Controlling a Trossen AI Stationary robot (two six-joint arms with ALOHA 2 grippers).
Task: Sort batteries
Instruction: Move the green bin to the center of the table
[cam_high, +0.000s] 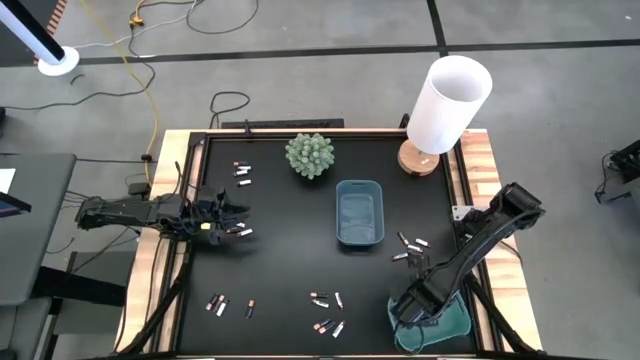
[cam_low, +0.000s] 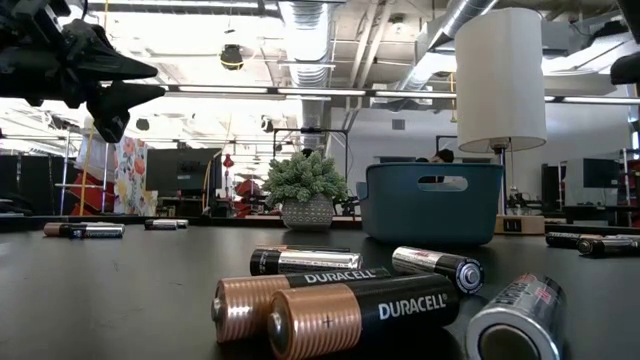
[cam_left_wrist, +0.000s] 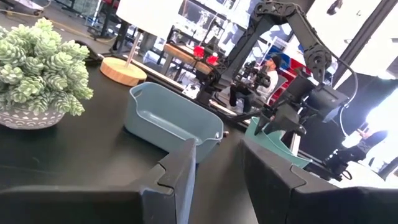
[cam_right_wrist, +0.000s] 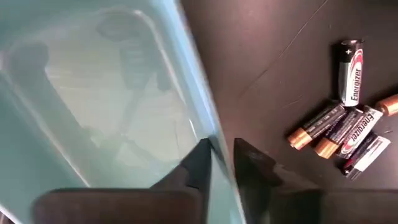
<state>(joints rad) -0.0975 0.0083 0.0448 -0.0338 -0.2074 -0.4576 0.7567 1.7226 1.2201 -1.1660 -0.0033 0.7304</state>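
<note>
Two trays sit on the table (cam_high: 300, 240): one near the middle (cam_high: 360, 212), one at the right front corner (cam_high: 440, 322). Batteries lie scattered in small groups: a few near the plant (cam_high: 241, 172), some along the front edge (cam_high: 328, 312), a group at front left (cam_high: 220, 303), a small group right of the middle tray (cam_high: 410, 246).

The right gripper (cam_high: 408, 306) hangs over the corner tray, and its wrist view shows the dark fingers (cam_right_wrist: 198, 163) set either side of that tray's rim (cam_right_wrist: 199, 118), one inside, one outside, the gap narrow. I see no battery between them; they seem to be pinching the tray wall itself. From this gripper the nearest batteries (cam_right_wrist: 342, 134) lie on the bare table just beyond the rim, toward the table's middle, a fanned group with long axes mostly slanted and one lying apart at another angle.

The left gripper (cam_high: 232, 220) hovers over the left side, fingers (cam_left_wrist: 180, 177) parted and empty, with a few batteries (cam_high: 240, 231) just beside it. So the left arm is nearer the left groups, the right arm nearer the front and right ones. The lamp (cam_high: 445, 105) stands at the rear right.
</note>
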